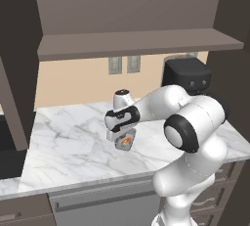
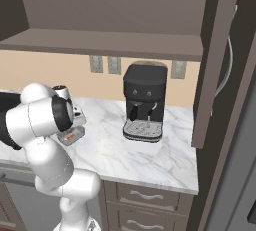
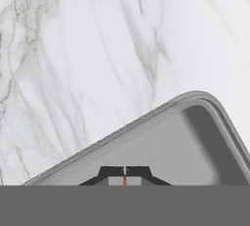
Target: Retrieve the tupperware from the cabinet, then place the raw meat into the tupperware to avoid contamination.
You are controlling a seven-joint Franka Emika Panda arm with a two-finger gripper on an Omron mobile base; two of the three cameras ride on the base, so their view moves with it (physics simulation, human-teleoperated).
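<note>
tool [image 3: 124, 181] holds nothing; tiny orange raw meat [image 1: 126, 142] lies in small grey translucent tupperware [image 3: 195, 142]; off-centre release could drop it on white marble bench [image 3: 97, 49].

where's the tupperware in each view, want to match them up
Left base view: tupperware at centre, on the marble counter under the end effector.
Right base view: lower left, beside the arm.
Hand view: lower right, one rounded corner showing.
Shared landmark: the veined marble counter.

Kitchen: marble counter [image 1: 73, 137], coffee machine [image 2: 145, 100], cabinet [image 1: 136, 41].
</note>
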